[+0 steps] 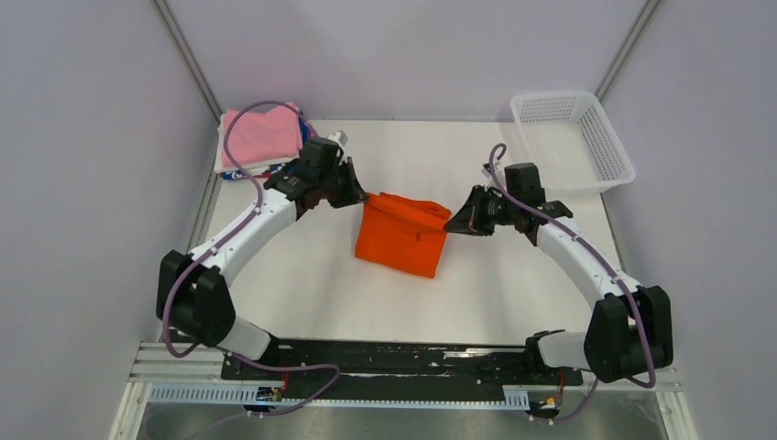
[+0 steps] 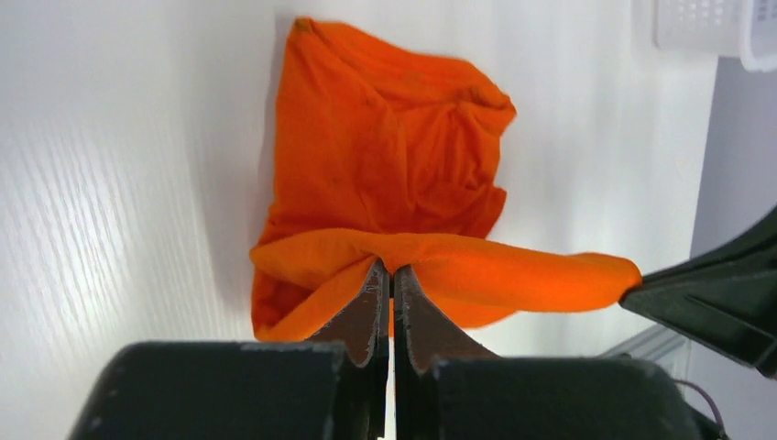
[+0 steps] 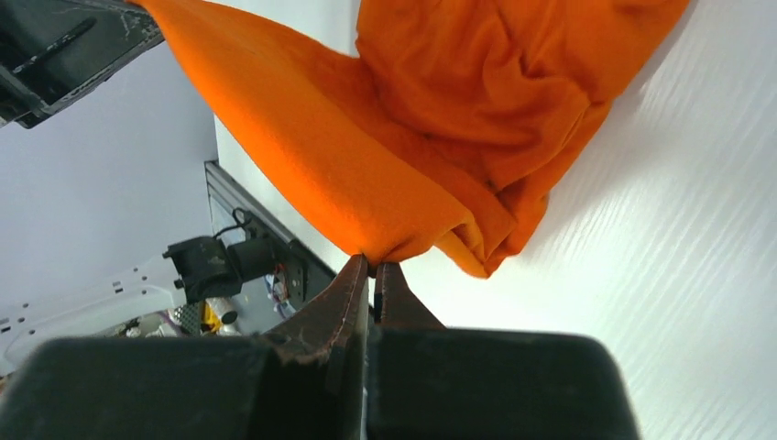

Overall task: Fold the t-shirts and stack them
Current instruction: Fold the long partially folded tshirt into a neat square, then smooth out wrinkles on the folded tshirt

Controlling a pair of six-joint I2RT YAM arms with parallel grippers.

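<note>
I'm holding the orange t-shirt (image 1: 403, 243) by its far edge. It is nearer to me than the folded stack (image 1: 261, 137) and off to that stack's right, with its lower part resting on the table (image 1: 302, 284). The left gripper (image 1: 362, 198) is pinching the end of the edge closest to the stack, jaws clamped tight on cloth. The right gripper (image 1: 449, 225) is gripping the end farthest from it the same way. The held edge is running straight across between them. The stack is lying beyond and to the left, so I'm judging that the left arm should lead.

Facing inward, left pincer (image 1: 361, 198) and right pincer (image 1: 450, 225) clamp tight.
</note>
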